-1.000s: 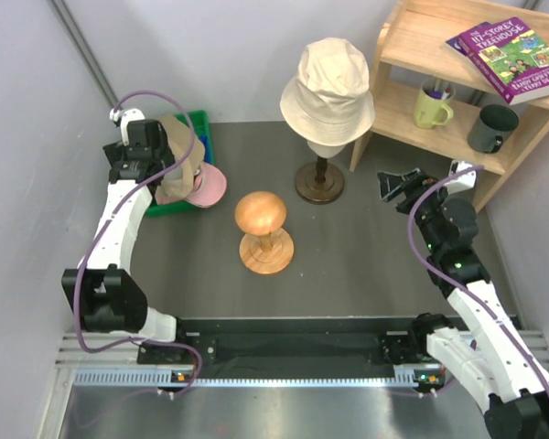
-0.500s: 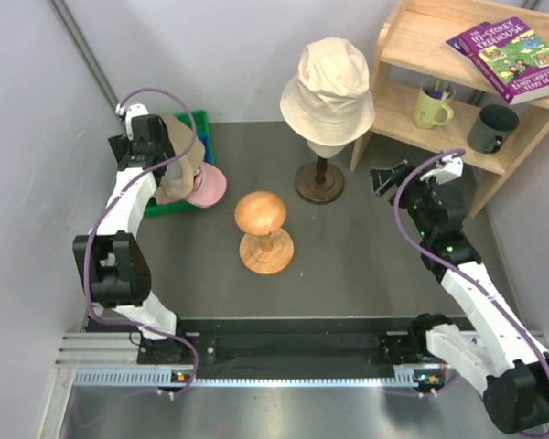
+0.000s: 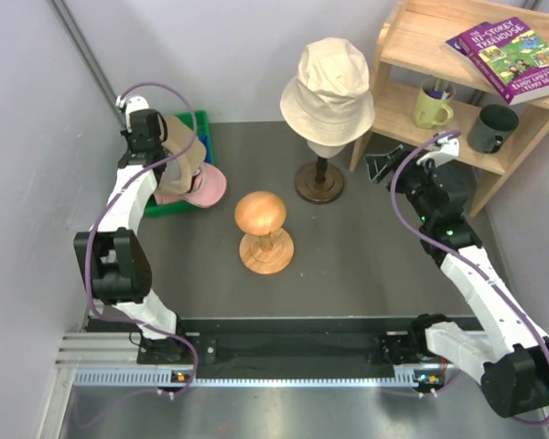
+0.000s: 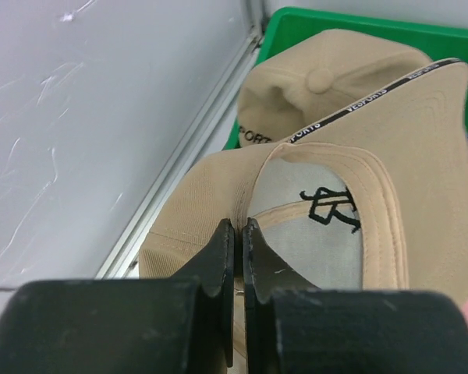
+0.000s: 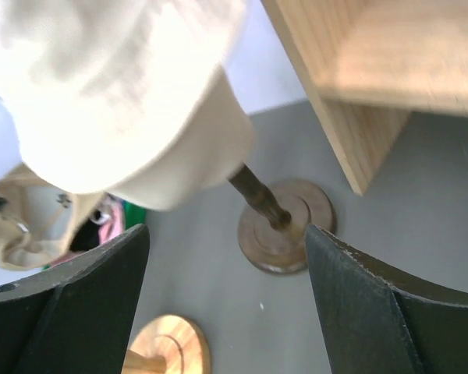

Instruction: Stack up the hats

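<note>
Left wrist view: the left gripper (image 4: 238,230) has its jaws pressed together on the rim of the tan cap (image 4: 421,156), pinching the fabric at lower centre. The cap is tipped so that its pale lining and a black stitched mark face the camera. Another tan cap's button-topped crown is higher in the frame, over the green tray (image 4: 359,23). A grey wall (image 4: 86,117) fills the left side.

Right wrist view: the right gripper (image 5: 226,304) has its jaws spread wide apart with nothing between them. The cream bucket hat (image 5: 117,86) fills the upper left, above a dark pedestal (image 5: 285,226) whose round base stands on the worktop (image 5: 421,202). A wooden shelf (image 5: 359,78) leg comes down at upper right. The round-topped wooden stand (image 5: 168,343) peeks in at the bottom edge.

Top view: the tan cap sits at upper left over the pink cap (image 3: 210,187). The pink cap's brim pokes past the tray's corner. The bucket hat sits at upper centre on a head form (image 3: 325,146), well apart from the caps. The wooden stand is in the middle, between the two. The right gripper hangs near the shelf, which carries a book (image 3: 512,55) and two mugs (image 3: 432,108).
</note>
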